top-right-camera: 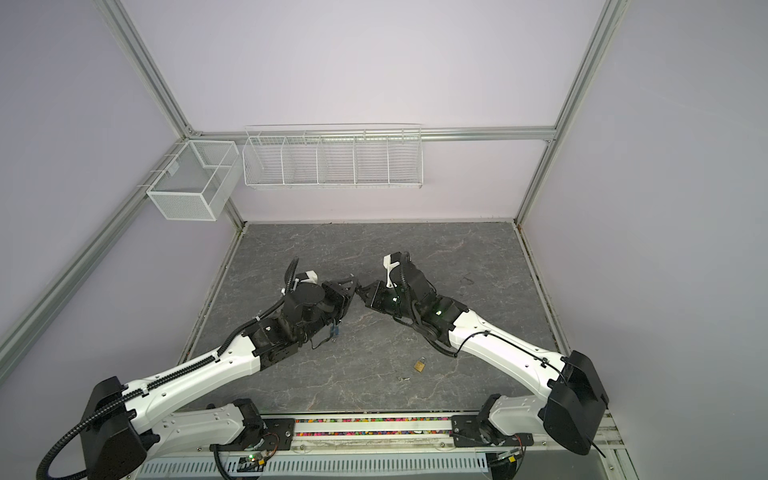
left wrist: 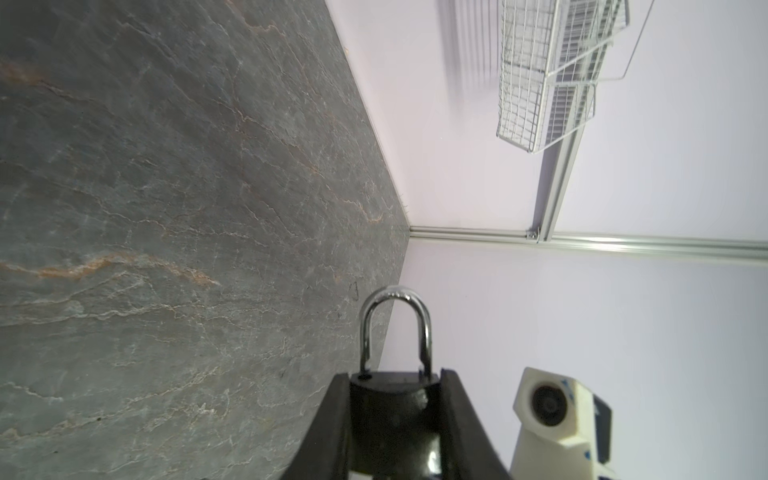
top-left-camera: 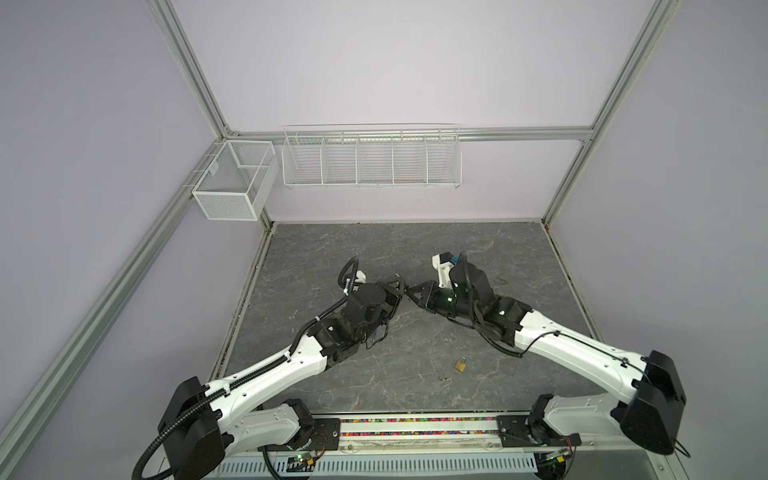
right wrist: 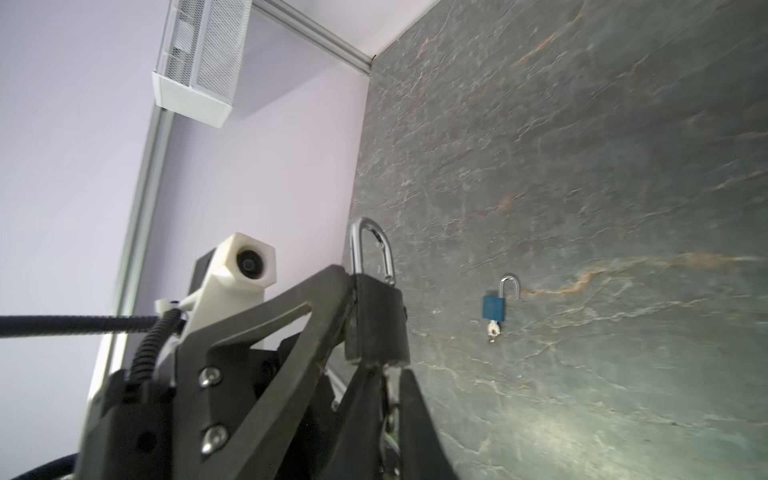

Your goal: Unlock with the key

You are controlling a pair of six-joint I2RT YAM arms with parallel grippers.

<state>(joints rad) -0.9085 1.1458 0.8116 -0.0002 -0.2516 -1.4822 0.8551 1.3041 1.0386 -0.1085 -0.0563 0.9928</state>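
The black padlock with the silver shackle [left wrist: 392, 399] is held in the air over the middle of the grey slate-patterned desk [top-left-camera: 374, 249], between the two arms. The left claw [left wrist: 395, 382] is clamped on the sides of its body, with the shackle pointing away from that wrist and free of the fingers. Both shackle legs run down into the body, so it looks locked.

The right claw [right wrist: 390, 374] meets the padlock's base. Its jaws stand a little apart around a sliver of silver metal, probably the silver key [right wrist: 390, 409]. I cannot tell whether the pads are pressing on it or have let it go, nor how deep the key sits in the keyway.

The step in hand looks like turning the key. To do it well, the right claw should grip the key head squarely and roll the wrist about the key's own axis, without pushing sideways. The left claw should hold firm against that twist. Nothing should block the shackle from springing out, and a skewed key may bind.

A blue padlock with an open shackle [right wrist: 494, 307] lies on the desk, apart from the claws. A small brass padlock [top-left-camera: 460, 365] lies nearer the desk's front edge, by the robot's bases.
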